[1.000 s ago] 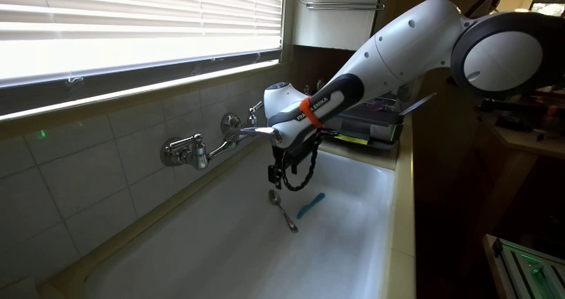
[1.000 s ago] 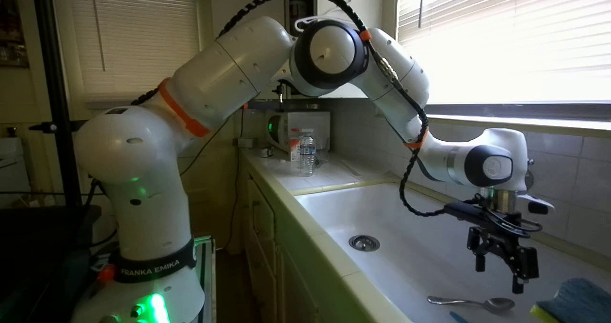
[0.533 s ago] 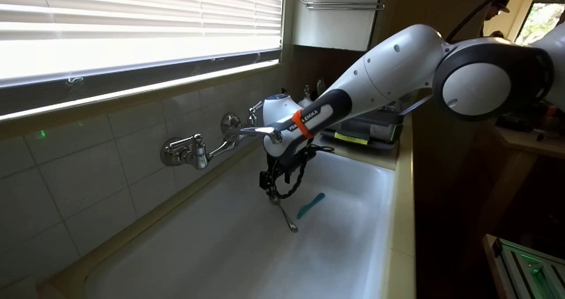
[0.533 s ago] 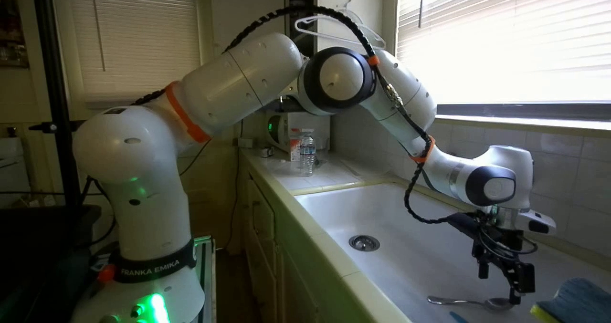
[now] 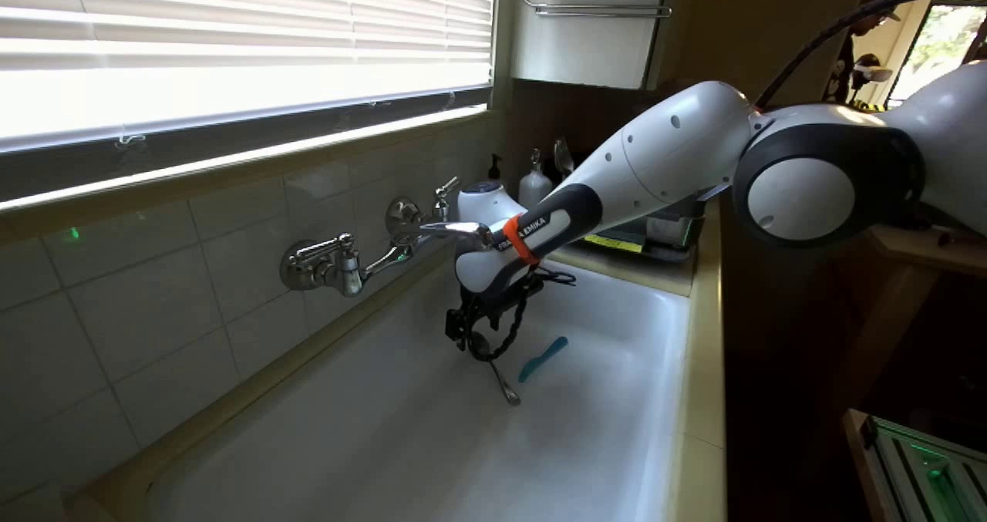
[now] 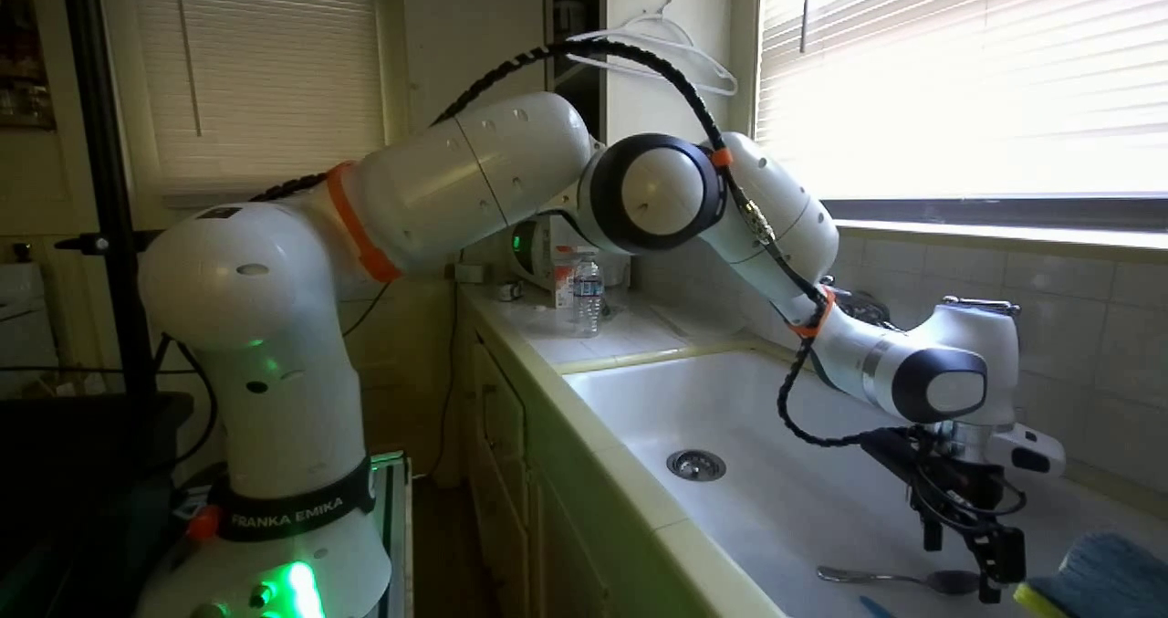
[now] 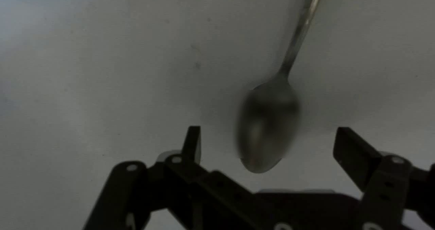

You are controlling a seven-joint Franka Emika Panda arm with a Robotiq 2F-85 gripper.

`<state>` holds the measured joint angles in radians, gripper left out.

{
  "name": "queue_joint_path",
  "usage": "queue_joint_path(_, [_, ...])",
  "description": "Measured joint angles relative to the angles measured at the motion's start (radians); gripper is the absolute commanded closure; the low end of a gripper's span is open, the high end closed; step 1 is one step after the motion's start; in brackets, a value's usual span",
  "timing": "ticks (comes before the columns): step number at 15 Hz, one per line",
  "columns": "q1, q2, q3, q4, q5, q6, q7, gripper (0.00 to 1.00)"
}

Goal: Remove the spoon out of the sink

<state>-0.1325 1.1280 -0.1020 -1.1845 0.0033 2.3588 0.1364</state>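
The metal spoon (image 5: 505, 387) lies on the floor of the white sink (image 5: 609, 452), its handle pointing away from the tap wall. My gripper (image 6: 961, 570) is low in the basin over the bowl end of the spoon (image 6: 862, 577). Seen from the wrist, the jaws are wide apart, one on each side of the spoon's bowl (image 7: 268, 121), with a gap on both sides. Nothing is held. The handle runs up out of the top of the wrist view. Part of the bowl is hidden behind the gripper in an exterior view.
A teal-blue utensil (image 5: 544, 358) lies beside the spoon. A blue sponge (image 6: 1104, 572) with a yellow edge is close to the gripper in an exterior view. The chrome tap (image 5: 362, 264) sticks out over the basin near the arm. A drain (image 6: 696, 465) is farther along.
My gripper has come down from above to the spoon's bowl, and the arm's elbow has dropped with it. The jaws have stayed apart. Spoon and teal-blue utensil have not moved.
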Motion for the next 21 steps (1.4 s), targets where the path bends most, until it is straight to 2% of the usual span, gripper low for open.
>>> queue_joint_path(3, [0.0, 0.028, 0.0, 0.032, 0.0, 0.0, 0.002, 0.35])
queue_joint_path(4, [0.0, 0.035, 0.0, 0.041, 0.0, 0.0, 0.002, 0.47])
queue_joint_path(8, [0.0, 0.057, 0.003, 0.071, 0.001, 0.0, 0.002, 0.77])
queue_joint_path(11, [0.0, 0.061, 0.006, 0.083, 0.001, 0.0, 0.002, 0.81])
queue_joint_path(15, [0.0, 0.065, 0.006, 0.09, 0.001, -0.001, 0.002, 0.81])
queue_joint_path(17, [-0.001, 0.065, 0.006, 0.091, 0.001, -0.002, 0.002, 0.3])
queue_joint_path(19, [-0.002, 0.065, 0.006, 0.092, 0.001, -0.002, 0.002, 0.26])
queue_joint_path(21, [-0.003, 0.067, 0.005, 0.092, 0.001, -0.002, 0.001, 0.11])
